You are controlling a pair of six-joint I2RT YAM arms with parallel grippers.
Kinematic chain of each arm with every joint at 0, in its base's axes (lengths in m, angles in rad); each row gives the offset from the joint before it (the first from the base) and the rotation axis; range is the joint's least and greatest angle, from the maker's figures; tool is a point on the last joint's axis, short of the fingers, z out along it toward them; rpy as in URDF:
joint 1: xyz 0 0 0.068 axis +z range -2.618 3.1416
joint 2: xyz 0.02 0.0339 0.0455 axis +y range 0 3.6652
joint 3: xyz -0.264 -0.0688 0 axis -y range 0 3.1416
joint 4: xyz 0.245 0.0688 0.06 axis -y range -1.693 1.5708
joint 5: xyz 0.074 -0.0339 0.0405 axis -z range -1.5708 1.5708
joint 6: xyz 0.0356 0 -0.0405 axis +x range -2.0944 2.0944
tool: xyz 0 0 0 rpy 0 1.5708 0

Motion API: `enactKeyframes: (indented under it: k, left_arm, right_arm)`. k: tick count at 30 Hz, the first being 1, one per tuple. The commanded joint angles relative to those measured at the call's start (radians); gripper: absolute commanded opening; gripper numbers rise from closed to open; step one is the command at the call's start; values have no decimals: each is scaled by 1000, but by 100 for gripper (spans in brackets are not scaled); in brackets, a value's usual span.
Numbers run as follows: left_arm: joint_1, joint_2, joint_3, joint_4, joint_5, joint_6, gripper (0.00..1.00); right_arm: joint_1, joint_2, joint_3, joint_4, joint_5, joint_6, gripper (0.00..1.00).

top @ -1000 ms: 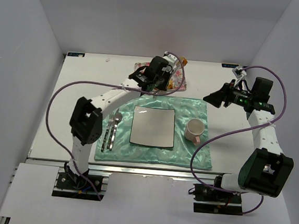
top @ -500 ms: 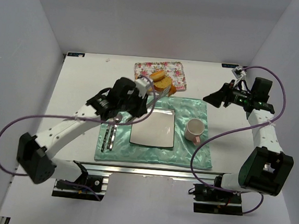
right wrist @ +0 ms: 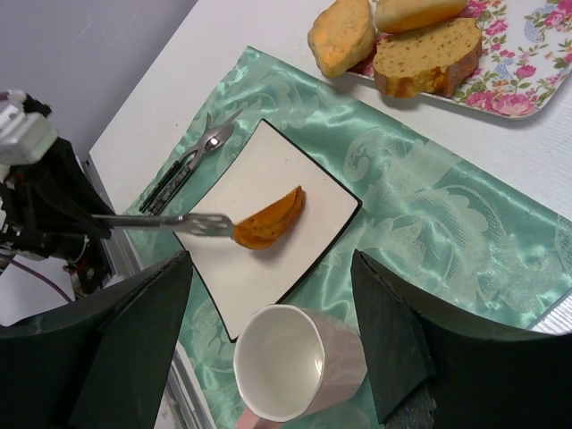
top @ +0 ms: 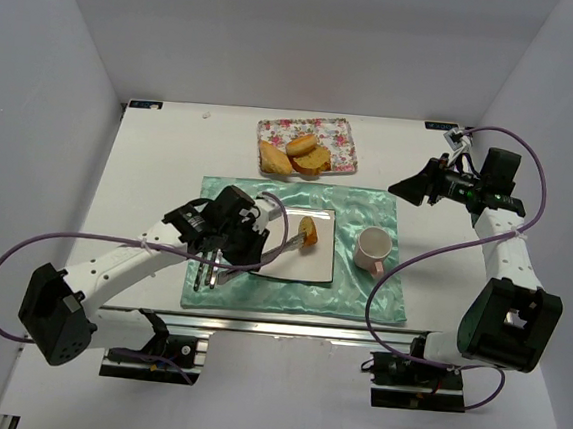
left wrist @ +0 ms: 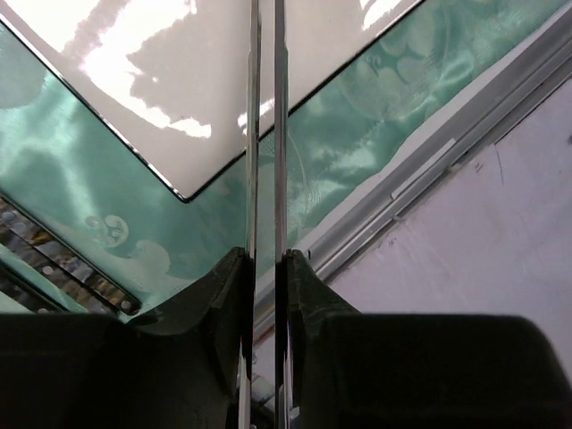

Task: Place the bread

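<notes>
A golden bread slice [top: 308, 233] is at the upper middle of the square white plate [top: 292, 265], also in the right wrist view [right wrist: 268, 217]. I cannot tell if it rests on the plate [right wrist: 259, 174] or hangs just above. Metal tongs [top: 284, 242] grip its left end [right wrist: 161, 222]. My left gripper [top: 253, 249] is shut on the tongs' two blades [left wrist: 264, 134], its fingers [left wrist: 228, 286] over the plate's near-left corner. My right gripper [top: 407, 188] is open and empty, raised at the far right, looking down on plate and mug [right wrist: 271, 259].
A flowered tray [top: 345, 139] at the back holds three more bread pieces [top: 300, 153]. A pink mug [top: 372, 248] stands right of the plate on the green satin placemat [top: 367, 207]. Cutlery [top: 211, 253] lies left of the plate. The table's front rail [left wrist: 420, 179] is close.
My left arm has swung back from the tray to the plate, carrying one bread slice in the tongs. The right arm has not moved.
</notes>
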Motion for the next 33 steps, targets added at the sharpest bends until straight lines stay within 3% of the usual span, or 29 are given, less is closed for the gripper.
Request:
enactKeyframes:
  k: [1, 2, 5, 14, 19, 21, 25, 26, 30, 33]
  left_arm:
    - [-22, 14, 9, -30, 30, 20, 32]
    - [-25, 17, 14, -37, 34, 25, 42]
    - [-23, 5, 32, -86, 41, 36, 51]
    - [-25, -55, 127, -183, 90, 5, 52]
    - [-25, -111, 217, -203, 3, -53, 36]
    - [-25, -118, 238, -191, -23, -75, 35]
    - [-25, -89, 277, -136, -110, -95, 42]
    - [-23, -61, 293, -105, -135, -95, 48]
    - [6, 45, 340, -7, -301, -63, 51]
    - [70, 169, 409, 54, -322, 11, 51]
  right_arm:
    - [-3, -23, 16, 38, -26, 10, 77]
    - [-2, -23, 13, 41, -25, 10, 77]
    - [-3, -26, 1, 57, -28, 39, 77]
    - [-2, -15, -4, 65, -26, 41, 77]
    - [-3, -6, -6, 79, -29, 50, 77]
    - [-3, -5, -7, 82, -29, 53, 77]
    - [-3, -2, -7, 84, -34, 55, 76]
    - [-3, -2, -9, 84, -34, 55, 77]
    - [-3, -3, -9, 84, -37, 55, 76]
    - [-3, -5, -12, 85, -40, 56, 77]
